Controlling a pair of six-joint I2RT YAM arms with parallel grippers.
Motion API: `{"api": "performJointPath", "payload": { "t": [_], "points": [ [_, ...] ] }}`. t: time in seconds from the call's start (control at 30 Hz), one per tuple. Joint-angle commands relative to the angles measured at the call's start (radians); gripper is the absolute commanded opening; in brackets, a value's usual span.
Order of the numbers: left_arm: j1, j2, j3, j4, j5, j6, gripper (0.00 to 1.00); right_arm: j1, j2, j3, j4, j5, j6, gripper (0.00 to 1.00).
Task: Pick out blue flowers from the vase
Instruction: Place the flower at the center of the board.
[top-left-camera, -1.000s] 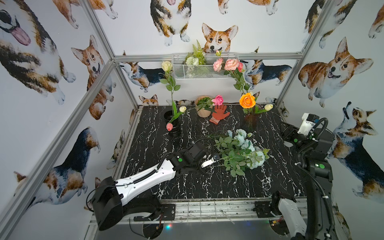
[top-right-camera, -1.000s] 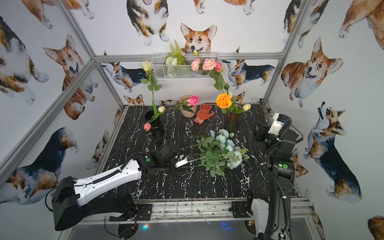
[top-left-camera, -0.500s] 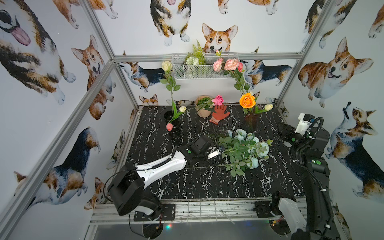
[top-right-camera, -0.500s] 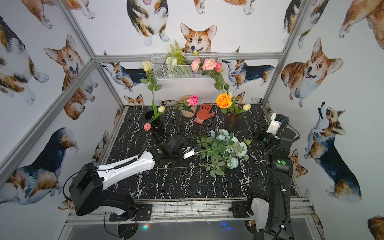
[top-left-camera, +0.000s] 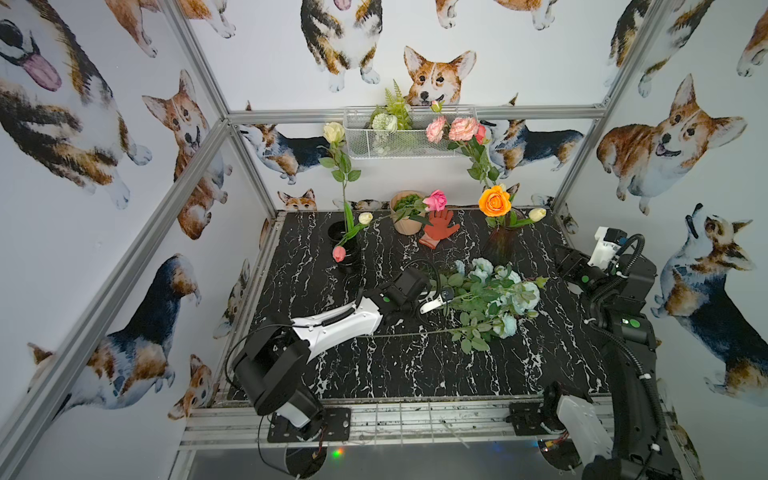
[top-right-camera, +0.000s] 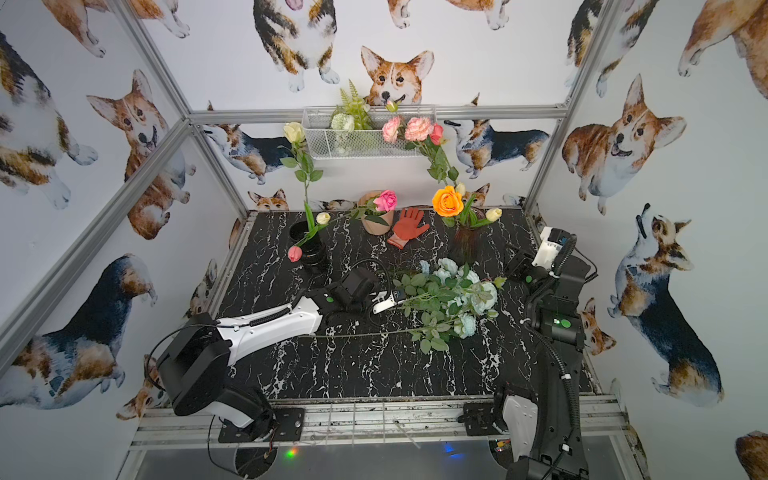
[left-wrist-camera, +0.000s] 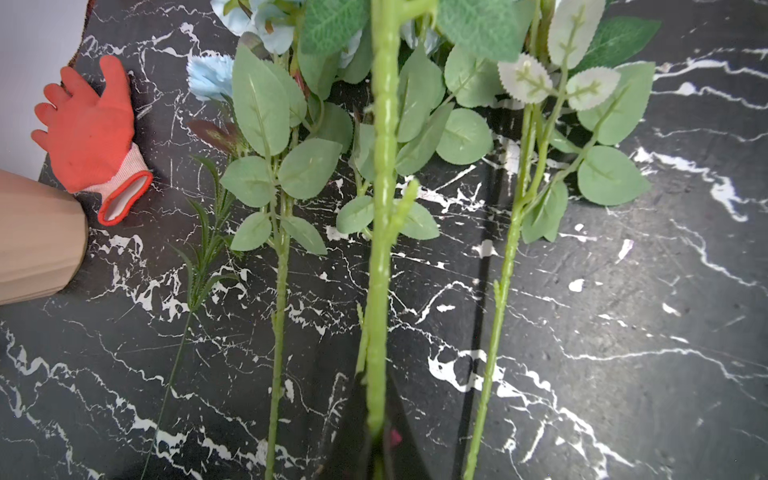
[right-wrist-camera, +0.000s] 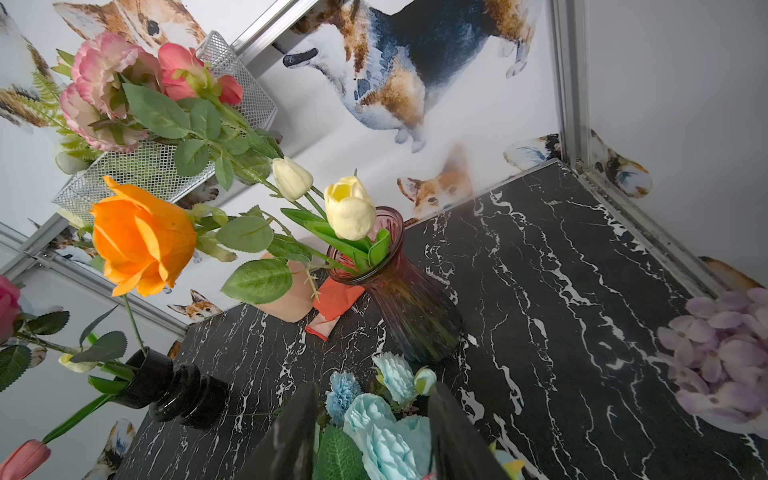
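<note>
Left end effector (top-left-camera: 440, 300) is clamped on a blue flower stem (left-wrist-camera: 380, 249); I'd lay it flat on the worktop (top-left-camera: 395, 374) before releasing.

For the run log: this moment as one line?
left gripper: shut on blue flower stem | right gripper: open | other blue flowers: lying on table

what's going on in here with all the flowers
The left gripper has its jaws shut on one green stem, holding it just above the other blue flowers, which lie in a pile on the black marble table. The right gripper hangs open near the dark red vase, holding nothing. That vase holds an orange rose, pink blooms and a pale tulip; no blue shows in it.
</note>
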Motion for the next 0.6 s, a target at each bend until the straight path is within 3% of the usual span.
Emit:
{"api": "performJointPath", "payload": {
  "t": [0.0, 0.3, 0.57],
  "points": [
    [0.002, 0.015, -0.011, 0.043, -0.018, 0.023, 0.0, -0.002, -0.003, -0.005, 0.041, -0.012, 0.008, 0.47],
    [0.012, 0.043, -0.013, 0.038, -0.049, 0.024, 0.03, -0.004, -0.003, -0.01, 0.042, -0.015, 0.003, 0.47],
    [0.015, 0.016, -0.029, 0.05, -0.092, 0.03, 0.64, -0.004, 0.0, -0.006, 0.042, -0.018, 0.004, 0.47]
  ]
}}
